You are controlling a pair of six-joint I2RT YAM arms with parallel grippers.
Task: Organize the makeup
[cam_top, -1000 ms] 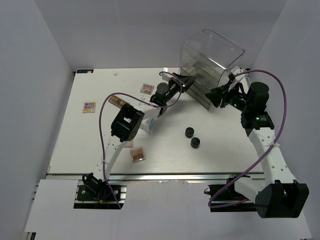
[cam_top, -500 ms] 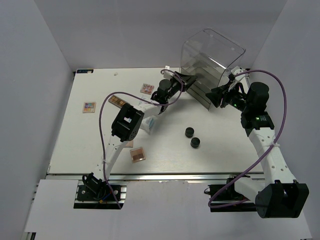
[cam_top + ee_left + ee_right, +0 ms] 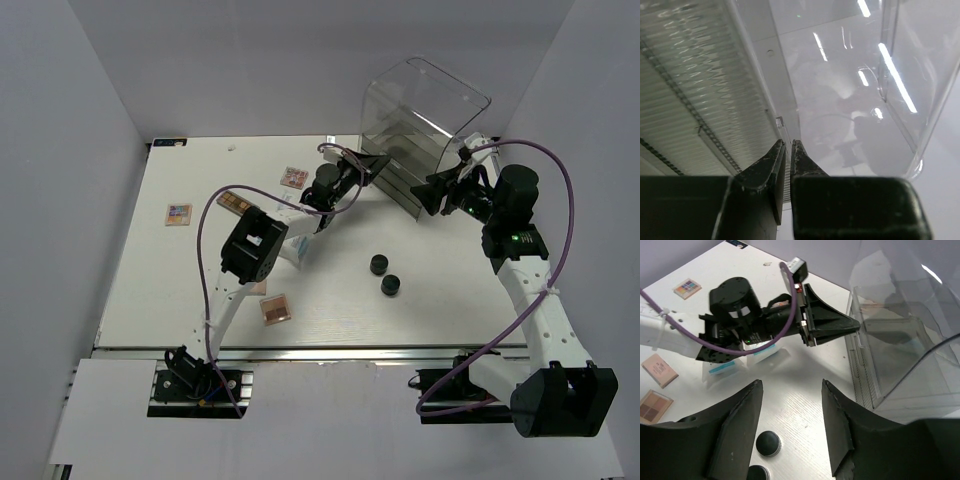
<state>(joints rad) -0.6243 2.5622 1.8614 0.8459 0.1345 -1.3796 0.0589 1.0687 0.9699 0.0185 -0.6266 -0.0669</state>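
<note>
Top: left fingers (image 3: 374, 160) at the front of the clear drawer box (image 3: 425, 110); right fingers (image 3: 432, 193) just beside its near corner. On the counter (image 3: 170, 280), black jars (image 3: 379, 264) sit in front of the box and palettes (image 3: 293, 177) lie left of it.
Left wrist: left fingers (image 3: 767, 172) together, thin slit, tips by a drawer front.
Right wrist: right fingers (image 3: 737, 425) apart, holding nothing; pouches (image 3: 722, 369) lie left of the box.
</note>
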